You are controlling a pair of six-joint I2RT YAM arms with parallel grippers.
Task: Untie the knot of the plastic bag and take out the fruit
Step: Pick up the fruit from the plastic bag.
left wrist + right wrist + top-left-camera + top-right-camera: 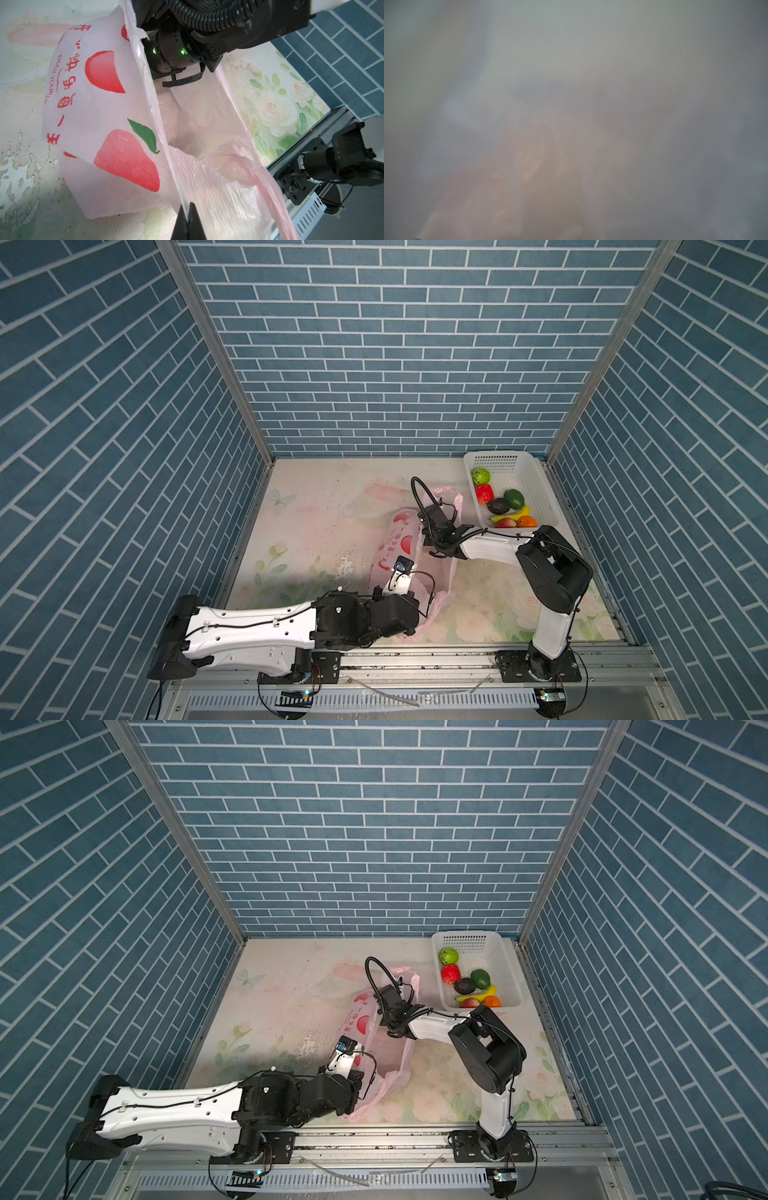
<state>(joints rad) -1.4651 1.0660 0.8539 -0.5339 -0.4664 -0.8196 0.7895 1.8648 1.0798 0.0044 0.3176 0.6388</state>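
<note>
The pink plastic bag [401, 539] [357, 1021] lies in the middle of the table with its mouth wide open [99, 116]. No knot shows. My left gripper [188, 209] is shut on the thin rim of the bag's mouth and holds it up. My right arm's wrist [440, 533] [176, 52] reaches down into the open bag, and its fingers are hidden by the plastic. The right wrist view is only a pinkish-grey blur. The fruit [505, 506] [471, 984] lies in the white basket: green, red, dark, yellow and orange pieces. No fruit shows inside the bag.
The white perforated basket [536, 472] [500, 952] stands at the back right corner, close to the right arm's elbow [552, 568]. Blue brick walls close in three sides. A metal rail [415, 659] with both arm bases runs along the front edge.
</note>
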